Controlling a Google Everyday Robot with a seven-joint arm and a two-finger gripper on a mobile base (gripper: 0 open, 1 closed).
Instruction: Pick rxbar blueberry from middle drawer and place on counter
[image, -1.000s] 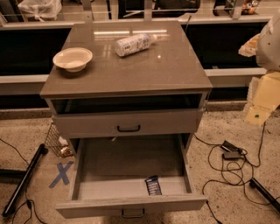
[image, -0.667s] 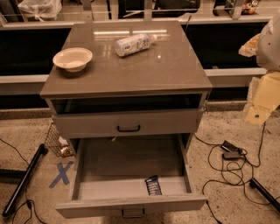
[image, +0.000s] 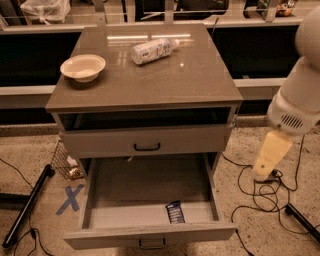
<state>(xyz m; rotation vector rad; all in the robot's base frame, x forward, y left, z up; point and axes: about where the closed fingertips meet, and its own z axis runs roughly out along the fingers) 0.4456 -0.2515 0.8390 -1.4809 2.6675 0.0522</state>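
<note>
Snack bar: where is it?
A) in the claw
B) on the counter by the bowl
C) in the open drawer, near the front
C: the snack bar lies in the open drawer by its front wall; the claw hangs outside the drawer, off to the side.

Dim warm light, glare on counter (image: 165, 80), gripper (image: 263, 169) at right

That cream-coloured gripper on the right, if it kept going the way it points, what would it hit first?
Probably the floor, where black cables lie. The gripper hangs pointing down and slightly left, to the right of the open middle drawer and outside it, though depth is unclear.
</note>
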